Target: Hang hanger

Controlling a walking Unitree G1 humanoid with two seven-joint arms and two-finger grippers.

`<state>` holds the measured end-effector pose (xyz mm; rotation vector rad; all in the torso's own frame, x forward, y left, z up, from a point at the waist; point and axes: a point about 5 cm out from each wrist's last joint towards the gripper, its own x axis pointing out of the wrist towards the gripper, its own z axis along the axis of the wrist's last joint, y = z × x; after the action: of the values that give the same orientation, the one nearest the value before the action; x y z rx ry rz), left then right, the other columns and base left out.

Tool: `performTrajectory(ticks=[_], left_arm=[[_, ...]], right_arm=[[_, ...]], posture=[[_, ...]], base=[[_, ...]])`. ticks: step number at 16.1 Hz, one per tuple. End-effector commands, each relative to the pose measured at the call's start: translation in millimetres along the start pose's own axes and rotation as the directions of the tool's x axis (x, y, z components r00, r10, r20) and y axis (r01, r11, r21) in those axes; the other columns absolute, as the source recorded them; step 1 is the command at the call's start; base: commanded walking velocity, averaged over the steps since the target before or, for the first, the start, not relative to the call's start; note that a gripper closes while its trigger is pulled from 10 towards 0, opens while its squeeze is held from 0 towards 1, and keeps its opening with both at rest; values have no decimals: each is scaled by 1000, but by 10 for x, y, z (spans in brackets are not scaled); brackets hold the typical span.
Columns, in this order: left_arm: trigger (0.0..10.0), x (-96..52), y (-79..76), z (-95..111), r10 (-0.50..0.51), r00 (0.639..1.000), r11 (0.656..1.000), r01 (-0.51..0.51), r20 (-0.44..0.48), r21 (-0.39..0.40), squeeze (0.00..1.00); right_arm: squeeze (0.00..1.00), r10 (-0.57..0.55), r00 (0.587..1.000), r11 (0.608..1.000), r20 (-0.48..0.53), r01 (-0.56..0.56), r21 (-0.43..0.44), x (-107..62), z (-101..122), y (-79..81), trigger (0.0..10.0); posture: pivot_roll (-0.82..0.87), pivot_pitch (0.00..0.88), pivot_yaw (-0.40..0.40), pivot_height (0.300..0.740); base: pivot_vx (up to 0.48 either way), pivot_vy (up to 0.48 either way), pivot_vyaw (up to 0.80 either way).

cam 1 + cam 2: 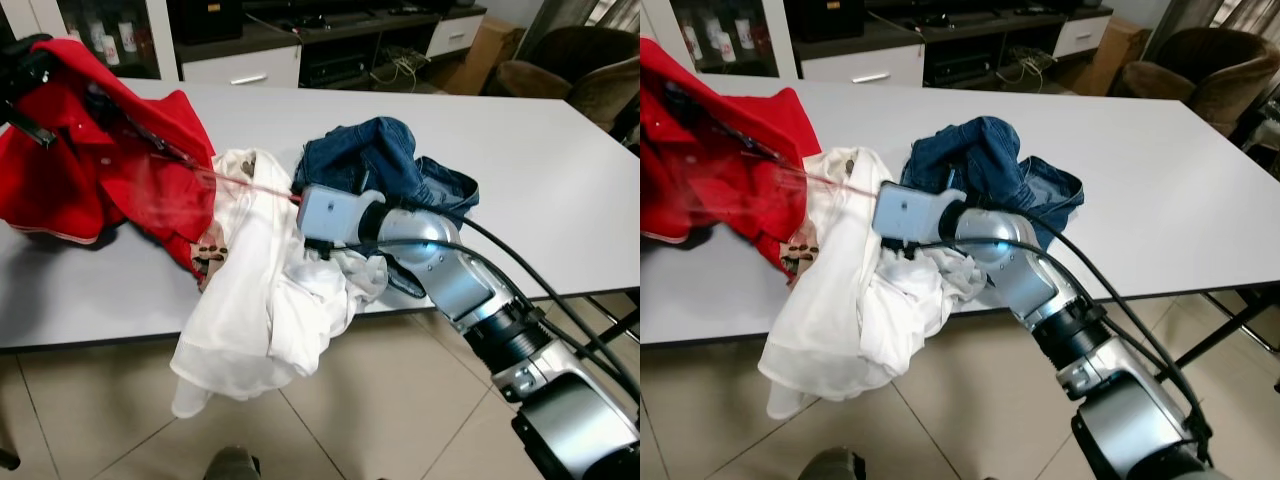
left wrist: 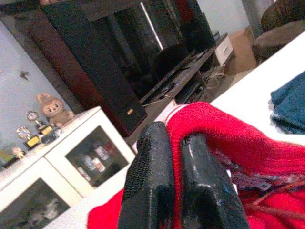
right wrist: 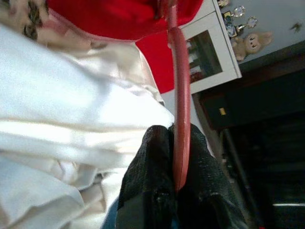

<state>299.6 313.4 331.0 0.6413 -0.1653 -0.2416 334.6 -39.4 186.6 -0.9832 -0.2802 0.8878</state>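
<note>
A red garment [image 1: 100,170] is lifted above the left end of the white table [image 1: 560,170]. My left gripper [image 2: 174,143] is shut on a fold of its cloth, high at the far left [image 1: 25,60]. A thin red hanger [image 1: 250,187] runs from inside the garment out to the right. My right gripper [image 3: 177,138] is shut on the hanger's end [image 3: 181,95], over a white garment [image 1: 270,300]. In the head views the right wrist [image 1: 335,215] sits near the table's front edge.
The white garment drapes over the table's front edge towards the tiled floor [image 1: 380,420]. A heap of blue jeans [image 1: 380,160] lies just behind my right wrist. A white cabinet [image 1: 240,65], a low TV stand [image 1: 350,40] and a brown armchair [image 1: 590,70] stand beyond the table.
</note>
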Motion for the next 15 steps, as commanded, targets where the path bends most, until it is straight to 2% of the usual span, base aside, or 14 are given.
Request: performTrajectory(ticks=[1, 3, 4, 7, 10, 14, 15], left_arm=[[10000, -12, 51, 198, 8, 997, 1000, -7, 76, -23, 0], [10000, -29, 87, 227, 15, 997, 999, -12, 69, -46, 0], [10000, -41, 75, 221, -10, 999, 1000, 11, 48, -28, 0], [10000, -59, -38, 238, -88, 995, 996, 87, 37, 13, 0], [10000, -66, -186, 229, -156, 988, 987, 156, 0, 42, 0], [10000, -117, -249, 313, -155, 988, 987, 154, 5, 40, 0], [10000, -119, -218, 387, -130, 991, 991, 130, 34, -13, 0]], right_arm=[[0, -33, 999, 996, -27, 30, -90, 27, 3, -87, 10000], [0, -38, 998, 988, -53, 30, -149, 63, -6, -94, 10000], [0, -52, 997, 988, -52, 44, -148, 90, 10, -126, 10000], [0, -112, 992, 984, -52, 104, -142, 186, 83, -260, 10000], [0, -131, 989, 982, -73, 119, -149, 257, 101, -333, 10000], [0, -119, 986, 983, -121, 100, -155, 302, 30, -306, 10000], [0, -89, 986, 986, -140, 68, -151, 328, -5, -240, 10000]], posture=[[175, 0, -91, 740], [175, 0, -91, 740], [175, 0, -91, 740], [175, 0, -84, 740], [180, 0, -88, 740], [182, 0, -91, 740], [185, 0, -94, 740]], base=[[0, 0, 0], [0, 0, 0], [0, 0, 0], [0, 0, 0], [0, 0, 0], [0, 0, 0], [0, 0, 0]])
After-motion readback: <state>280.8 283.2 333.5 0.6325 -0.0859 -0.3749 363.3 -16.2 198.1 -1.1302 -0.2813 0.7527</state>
